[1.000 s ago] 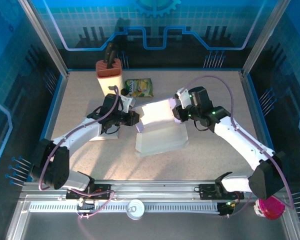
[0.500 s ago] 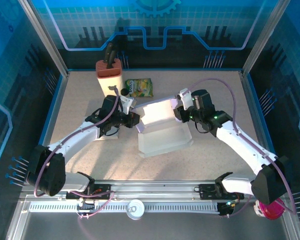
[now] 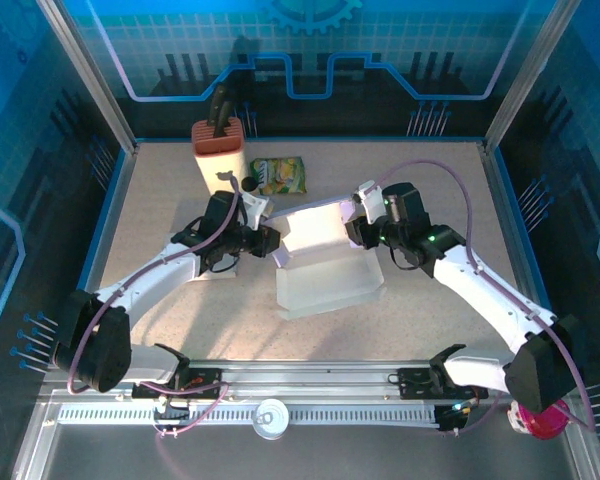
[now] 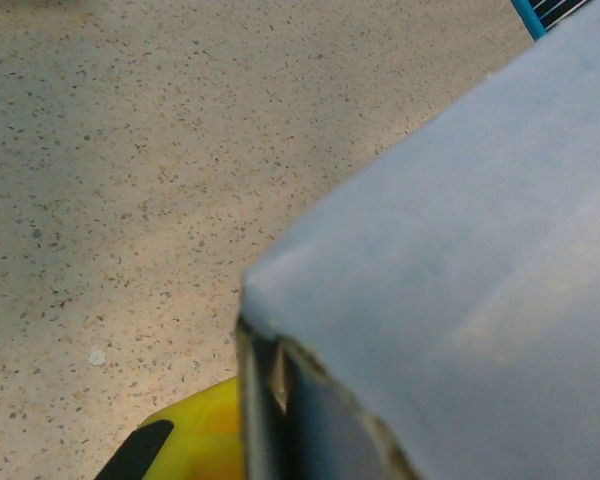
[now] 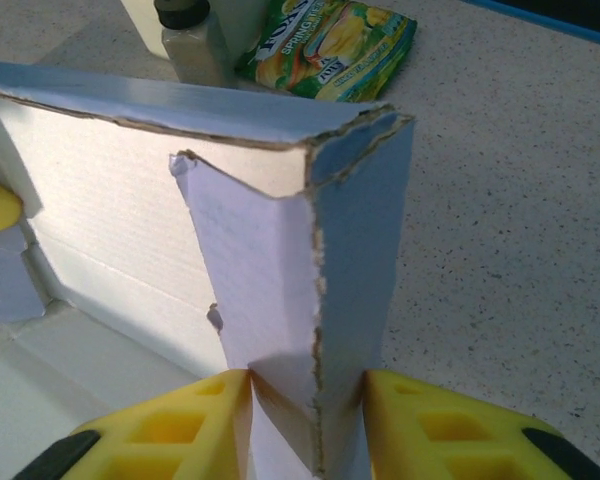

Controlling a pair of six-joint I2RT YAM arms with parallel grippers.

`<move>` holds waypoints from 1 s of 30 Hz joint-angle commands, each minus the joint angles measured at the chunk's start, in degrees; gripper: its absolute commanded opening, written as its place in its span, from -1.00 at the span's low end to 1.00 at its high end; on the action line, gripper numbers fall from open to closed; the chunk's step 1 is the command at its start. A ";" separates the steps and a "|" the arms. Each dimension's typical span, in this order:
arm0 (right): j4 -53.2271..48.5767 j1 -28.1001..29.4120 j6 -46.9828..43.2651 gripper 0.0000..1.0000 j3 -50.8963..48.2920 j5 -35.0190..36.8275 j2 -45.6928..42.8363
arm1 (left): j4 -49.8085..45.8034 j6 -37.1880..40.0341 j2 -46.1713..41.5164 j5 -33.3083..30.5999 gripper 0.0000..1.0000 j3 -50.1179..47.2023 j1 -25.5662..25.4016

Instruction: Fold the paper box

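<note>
The white paper box [image 3: 325, 275] lies half folded mid-table, its back wall raised. My left gripper [image 3: 268, 240] is shut at the box's left end; in the left wrist view one yellow finger [image 4: 195, 440] presses against a thin cardboard edge of the box [image 4: 460, 250]. My right gripper [image 3: 356, 232] is at the back right corner. In the right wrist view its yellow fingers [image 5: 308, 385] touch both sides of the corner's doubled flap, which splays slightly between them, and the back wall [image 5: 130, 200] runs off to the left.
A cream block with a brown top [image 3: 218, 150] and a green-yellow snack packet [image 3: 279, 175] stand behind the box. A white sheet [image 3: 212, 268] lies under the left arm. Blue-framed walls enclose the table. A can [image 3: 271, 417] sits on the front rail.
The box and my right gripper have shifted slightly right and toward the front. The right fingers stand a little wider on the corner flap. The left gripper has hardly moved.
</note>
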 commanded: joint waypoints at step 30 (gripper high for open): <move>-4.02 6.81 7.99 -0.61 8.68 22.25 10.66 | -2.24 0.76 1.76 -2.78 -1.00 5.29 -4.11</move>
